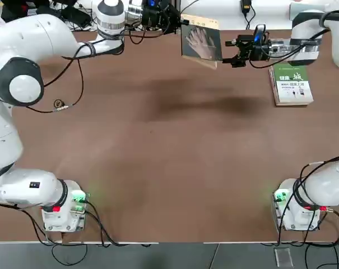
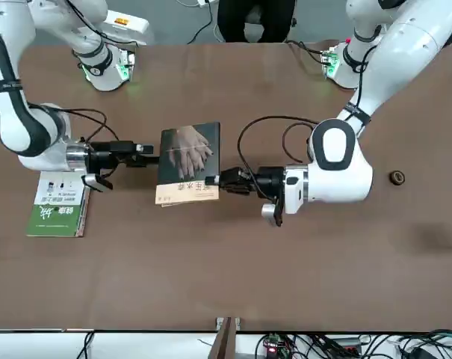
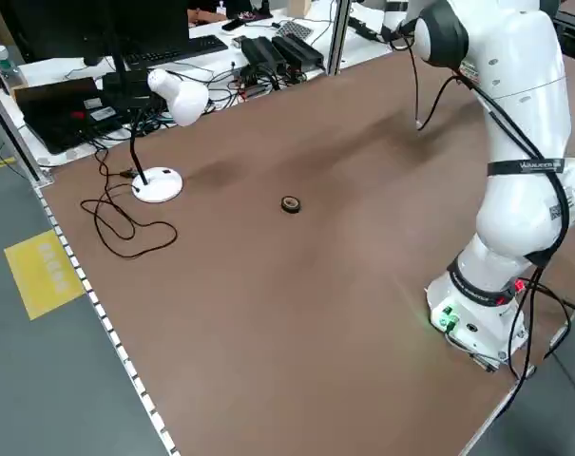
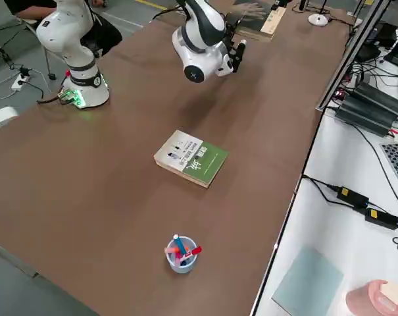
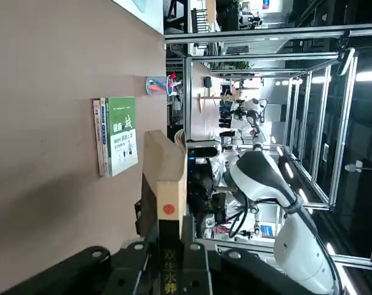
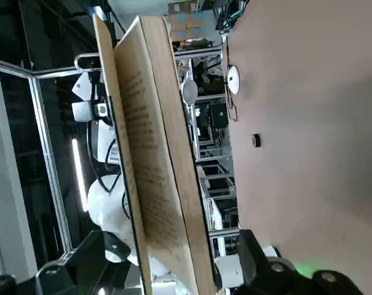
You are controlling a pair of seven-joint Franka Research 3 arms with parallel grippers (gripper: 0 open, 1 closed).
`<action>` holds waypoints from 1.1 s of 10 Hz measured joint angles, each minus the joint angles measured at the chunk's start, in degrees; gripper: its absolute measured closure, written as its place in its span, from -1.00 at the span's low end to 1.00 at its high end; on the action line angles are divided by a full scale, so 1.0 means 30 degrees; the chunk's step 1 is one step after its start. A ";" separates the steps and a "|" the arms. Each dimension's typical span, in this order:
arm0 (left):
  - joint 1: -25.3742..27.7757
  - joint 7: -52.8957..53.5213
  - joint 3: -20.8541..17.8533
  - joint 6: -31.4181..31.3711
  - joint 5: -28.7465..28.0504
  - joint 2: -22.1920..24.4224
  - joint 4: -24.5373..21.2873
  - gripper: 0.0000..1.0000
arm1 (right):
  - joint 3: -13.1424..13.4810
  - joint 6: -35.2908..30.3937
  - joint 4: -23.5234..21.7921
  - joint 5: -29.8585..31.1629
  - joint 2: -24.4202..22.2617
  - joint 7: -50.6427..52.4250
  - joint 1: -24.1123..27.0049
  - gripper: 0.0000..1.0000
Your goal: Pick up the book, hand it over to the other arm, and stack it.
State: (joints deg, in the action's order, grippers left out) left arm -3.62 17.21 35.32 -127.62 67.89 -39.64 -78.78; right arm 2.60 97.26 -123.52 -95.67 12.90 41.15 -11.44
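On the table lies the green-and-white book (image 1: pixel 292 84), its cover printed with Chinese characters too small to read. Beyond it, above the table, the left end effector (image 2: pixel 224 179) is clamped on the book (image 2: pixel 190 162), held in the air. The right end effector (image 2: pixel 148 153), fingers spread, straddles its opposite edge.

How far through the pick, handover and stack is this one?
Done: the book is off the table, clamped in the left gripper.
In hand: the handover. The right gripper sits open at the book's opposite edge and has not closed on it.
Left: right arm takes it, left lets go, then stacking on the green-and-white book, which lies on other books on the table.
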 joint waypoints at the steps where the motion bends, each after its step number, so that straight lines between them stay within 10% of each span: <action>1: 0.0000 0.0002 -0.0003 0.0000 0.0000 -0.0006 0.0000 0.97 | -0.0092 0.0143 0.0001 -0.0098 0.0000 0.0000 -0.0073 -0.93; 11: -0.0007 0.0019 -0.0008 -0.0003 0.0000 -0.0024 0.0003 0.94 | -0.1840 0.1934 0.0307 -0.0847 0.0000 -0.0079 -0.0268 -0.93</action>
State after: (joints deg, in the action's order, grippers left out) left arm -3.64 17.27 35.30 -127.63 67.89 -39.71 -78.77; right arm -2.92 103.06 -122.60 -98.21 12.90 40.91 -12.24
